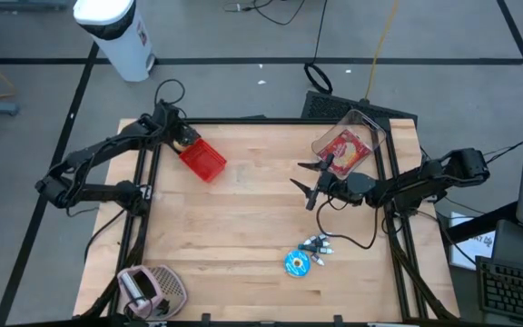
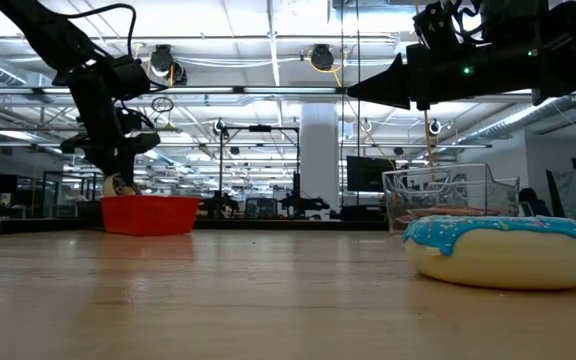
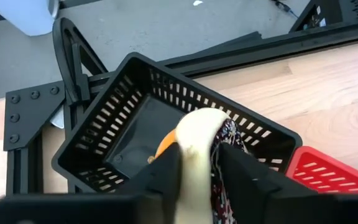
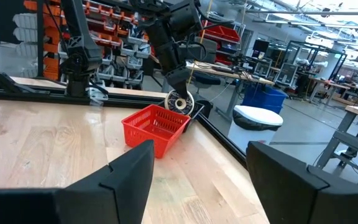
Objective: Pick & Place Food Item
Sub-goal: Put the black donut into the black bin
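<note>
My left gripper (image 3: 199, 167) is at the table's far left corner (image 1: 182, 138), slanting down over a black mesh basket (image 3: 104, 118). Between its fingers is a cream-coloured, doughnut-like food item (image 3: 197, 134) with a dark speckled side; the low view also shows this food item (image 2: 120, 185). A red basket (image 1: 202, 161) stands right beside the black one. My right gripper (image 1: 307, 182) hangs open and level above the table's right half, with nothing between its fingers (image 4: 197, 177). My left gripper has the food item pinched between its two fingers, one on the cream side (image 3: 188, 155) and one on the dark speckled side (image 3: 219, 152). The fingers slant down from above. The item stands on edge over the inside of the black basket; whether it touches the basket floor is hidden.
A blue-iced doughnut (image 1: 296, 263) and some small items (image 1: 318, 243) lie near the table's front right. A clear container (image 1: 348, 145) with a red pack sits at the far right. A pink object (image 1: 148, 289) lies at the near left corner. The table's middle is bare wood.
</note>
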Motion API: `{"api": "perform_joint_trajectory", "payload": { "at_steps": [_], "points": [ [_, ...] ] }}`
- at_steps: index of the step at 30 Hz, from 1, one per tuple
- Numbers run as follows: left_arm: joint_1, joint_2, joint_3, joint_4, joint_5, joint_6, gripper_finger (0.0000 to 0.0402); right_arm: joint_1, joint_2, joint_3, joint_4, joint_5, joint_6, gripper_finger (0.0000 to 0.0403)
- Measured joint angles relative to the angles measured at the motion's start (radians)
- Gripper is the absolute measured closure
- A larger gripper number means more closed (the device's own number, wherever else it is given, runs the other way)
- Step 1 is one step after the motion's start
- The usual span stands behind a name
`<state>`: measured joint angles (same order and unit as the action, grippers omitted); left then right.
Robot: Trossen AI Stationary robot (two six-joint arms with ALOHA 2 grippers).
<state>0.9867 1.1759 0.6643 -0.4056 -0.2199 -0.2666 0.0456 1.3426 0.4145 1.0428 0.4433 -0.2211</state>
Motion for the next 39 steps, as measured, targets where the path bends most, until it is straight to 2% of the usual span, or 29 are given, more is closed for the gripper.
{"api": "perform_joint_trajectory", "payload": {
  "at_steps": [5,10,24,32,39],
  "points": [
    [0.000,0.000,0.000,0.000,0.000,0.010,0.0218,0.000,0.000,0.000,0.000,0.000,0.000,0.0161],
    [-0.001,0.000,0.000,0.000,0.000,0.023,0.0187,0.000,0.000,0.000,0.000,0.000,0.000,0.0161],
    [-0.001,0.000,0.022,0.016,-0.022,-0.031,0.0183,0.000,0.000,0.000,0.000,0.000,0.000,0.0161],
    [-0.001,0.000,0.080,-0.059,-0.036,-0.024,0.0183,0.000,0.000,0.000,-0.001,0.000,0.000,0.0161],
    [-0.022,-0.001,0.177,-0.169,-0.044,-0.024,0.0183,0.000,0.000,0.000,-0.001,0.000,0.000,0.0161]
  ]
}}
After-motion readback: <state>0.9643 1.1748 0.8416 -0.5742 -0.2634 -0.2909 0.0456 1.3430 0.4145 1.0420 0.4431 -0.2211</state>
